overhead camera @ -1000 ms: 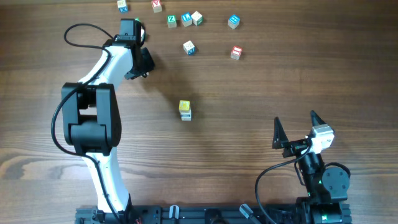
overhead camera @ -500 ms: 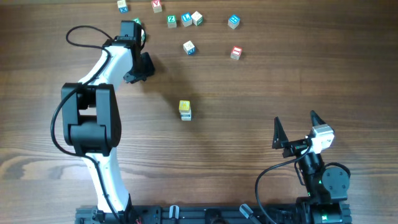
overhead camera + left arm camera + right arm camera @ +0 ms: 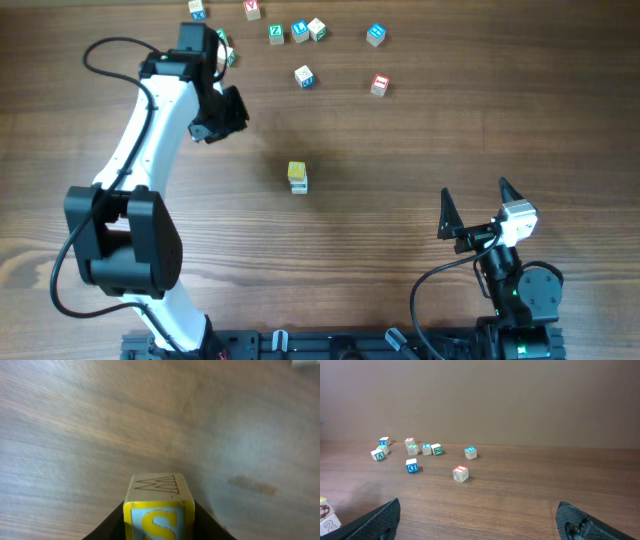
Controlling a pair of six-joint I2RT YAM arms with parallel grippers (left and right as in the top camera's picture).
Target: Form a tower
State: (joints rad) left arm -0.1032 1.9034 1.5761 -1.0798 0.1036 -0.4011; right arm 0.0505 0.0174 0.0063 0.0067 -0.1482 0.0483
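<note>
Two arms: the left is reached out over the far left of the worktop (image 3: 420, 120); the right is parked at the near right.
Left pincer (image 3: 225, 110): it is pinched on a carried cube (image 3: 156, 489), which shows a yellow S on its front face and a W on its top face.
Right pincer (image 3: 475, 195): it is spread wide and nothing is held in it.
Tower (image 3: 298, 177): it is found mid-worktop, well apart from both pincers.
Tower axis: the long axis is judged vertical, since it is seen end-on from overhead; the yellow top face is turned upward, and the number of layers cannot be told.
Step in hand: transport is judged to be under way, with the carried cube lifted and not yet over the tower.
Next move: the cube is to be brought above the yellow top, squared to its edges, lowered flat, and let go only once seated.
Loose cubes (image 3: 303, 75): they are scattered along the far edge and are left alone.
</note>
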